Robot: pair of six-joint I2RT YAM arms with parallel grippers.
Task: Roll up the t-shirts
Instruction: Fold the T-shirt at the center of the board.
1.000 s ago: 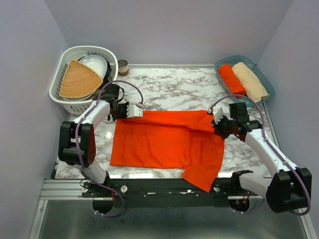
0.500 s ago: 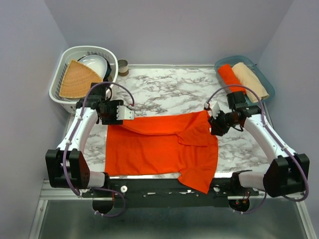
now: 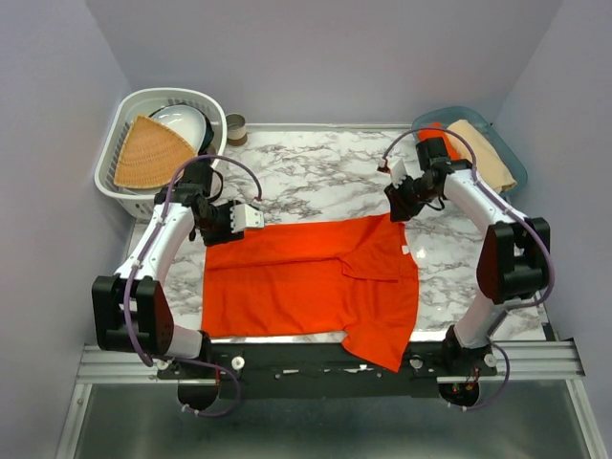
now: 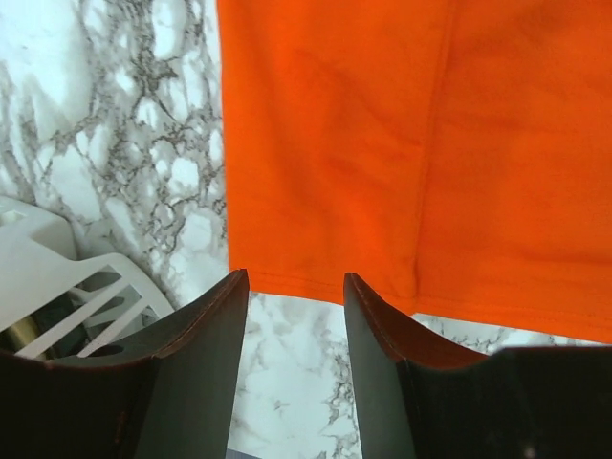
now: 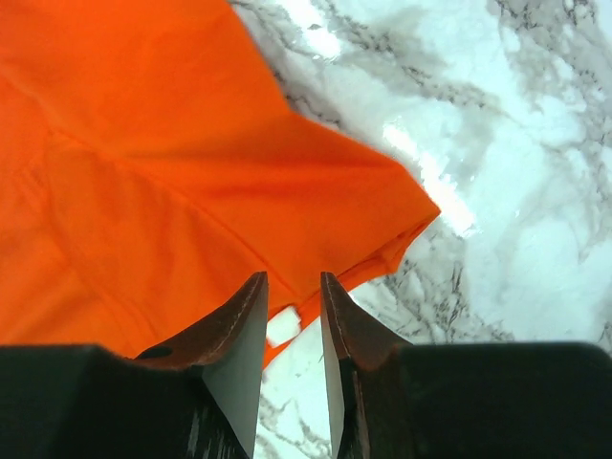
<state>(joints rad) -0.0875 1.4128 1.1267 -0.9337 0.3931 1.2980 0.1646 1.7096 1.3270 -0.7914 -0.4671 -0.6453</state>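
Top external view: one orange t-shirt is seen spread nearly flat on the marble table, in the lower middle of the frame, with a flap hung over the near edge at the bottom right. The left gripper is held just beside the upper-left corner of the cloth, the right gripper just above the upper-right corner; in the wrist views both are seen part-open, with nothing between the jaws. The cloth is judged light, soft and limp, so sagging and creasing are expected when it is lifted. A pinch at the stitched far corners is advised, so that the roll is kept even.
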